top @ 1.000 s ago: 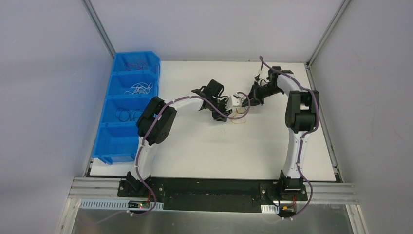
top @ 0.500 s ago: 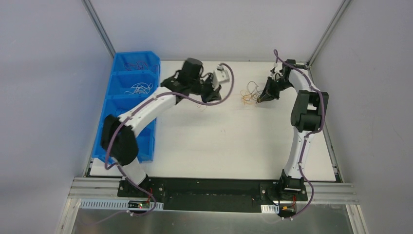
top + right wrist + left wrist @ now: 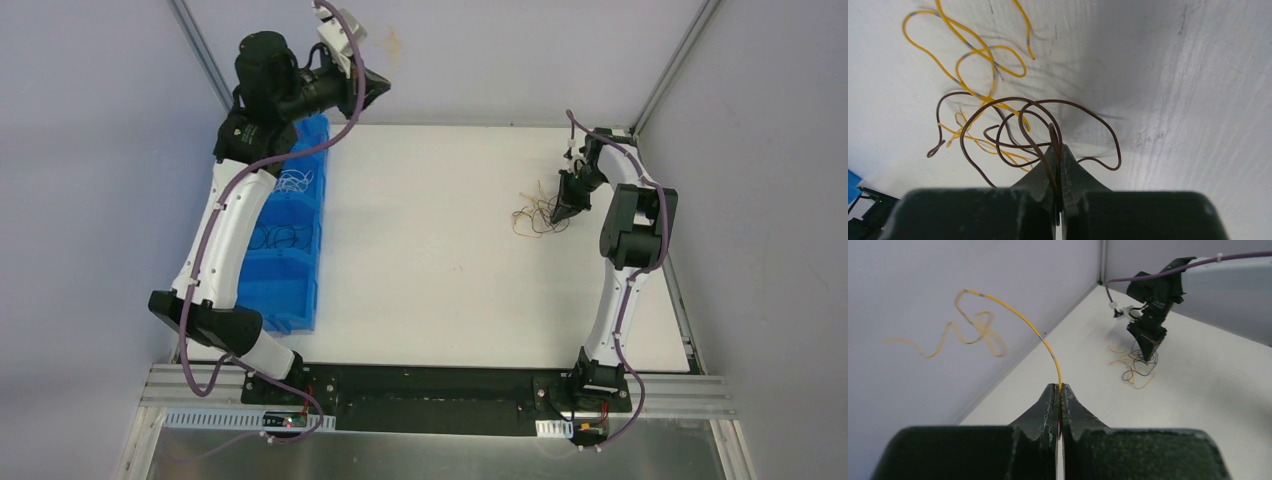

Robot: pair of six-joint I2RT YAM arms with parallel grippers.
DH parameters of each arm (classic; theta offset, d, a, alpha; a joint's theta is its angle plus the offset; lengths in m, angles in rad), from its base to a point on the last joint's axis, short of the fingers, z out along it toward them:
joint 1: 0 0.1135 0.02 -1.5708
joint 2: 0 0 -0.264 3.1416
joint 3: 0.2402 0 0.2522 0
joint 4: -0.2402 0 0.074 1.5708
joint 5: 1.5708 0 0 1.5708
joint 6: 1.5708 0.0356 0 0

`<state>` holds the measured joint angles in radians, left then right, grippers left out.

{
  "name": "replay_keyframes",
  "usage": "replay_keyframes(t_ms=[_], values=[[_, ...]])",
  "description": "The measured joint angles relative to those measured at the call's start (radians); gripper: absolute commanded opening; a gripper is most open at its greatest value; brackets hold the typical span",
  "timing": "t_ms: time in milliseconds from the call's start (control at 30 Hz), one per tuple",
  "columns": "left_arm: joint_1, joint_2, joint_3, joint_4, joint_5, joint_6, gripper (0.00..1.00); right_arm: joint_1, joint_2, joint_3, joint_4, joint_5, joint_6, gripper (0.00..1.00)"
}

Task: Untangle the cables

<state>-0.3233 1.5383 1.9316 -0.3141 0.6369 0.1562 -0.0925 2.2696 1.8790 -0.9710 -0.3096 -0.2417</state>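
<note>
My left gripper [image 3: 382, 88] is raised high at the back left, above the table, and is shut on one thin yellow cable [image 3: 1018, 317]. That cable curls up freely in the air in front of the wall [image 3: 393, 42]. My right gripper [image 3: 562, 213] is low over the table at the right, shut on dark brown cables [image 3: 998, 107]. Their loops lie tangled with yellow cables [image 3: 968, 50] on the white surface. In the left wrist view this bunch [image 3: 1135, 367] lies under the right gripper [image 3: 1151, 349].
A row of blue bins [image 3: 300, 268] stands along the table's left edge, with white wires [image 3: 290, 182] and black loops [image 3: 275, 238] inside. Grey walls close the back and both sides. The white table [image 3: 430, 290] ends at the arms' black base rail.
My left arm swung from the table's middle to the back left and up high, carrying one yellow cable away from the bunch. The right gripper shifted right with the bunch.
</note>
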Motion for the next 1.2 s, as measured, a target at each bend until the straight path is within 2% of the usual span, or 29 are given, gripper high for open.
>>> replay_keyframes(t_ms=[133, 233, 433, 600, 800, 933, 1000, 1200], values=[[0.097, -0.031, 0.007, -0.055, -0.01, -0.024, 0.0, 0.0, 0.0, -0.007, -0.02, 0.01, -0.027, 0.0], [0.2, -0.105, -0.072, -0.117, 0.003, -0.037, 0.0, 0.0, 0.0, -0.012, -0.034, 0.006, -0.034, 0.0], [0.376, -0.319, -0.27, -0.411, 0.039, 0.048, 0.0, 0.0, 0.0, -0.016, -0.05, -0.014, -0.042, 0.0], [0.484, -0.503, -0.393, -0.647, 0.04, 0.206, 0.0, 0.005, 0.0, -0.031, -0.069, -0.029, -0.049, 0.0], [0.591, -0.607, -0.565, -0.852, 0.024, 0.478, 0.0, 0.016, 0.0, -0.058, -0.082, -0.041, -0.056, 0.0], [0.646, -0.624, -0.711, -0.922, -0.025, 0.66, 0.0, 0.023, -0.018, -0.074, -0.092, -0.046, -0.059, 0.0], [0.671, -0.617, -0.739, -0.954, -0.045, 0.737, 0.0, 0.025, -0.023, -0.074, -0.09, -0.047, -0.059, 0.0], [0.707, -0.526, -0.681, -1.092, -0.06, 0.952, 0.0, 0.026, -0.024, -0.092, -0.09, -0.051, -0.058, 0.0]])
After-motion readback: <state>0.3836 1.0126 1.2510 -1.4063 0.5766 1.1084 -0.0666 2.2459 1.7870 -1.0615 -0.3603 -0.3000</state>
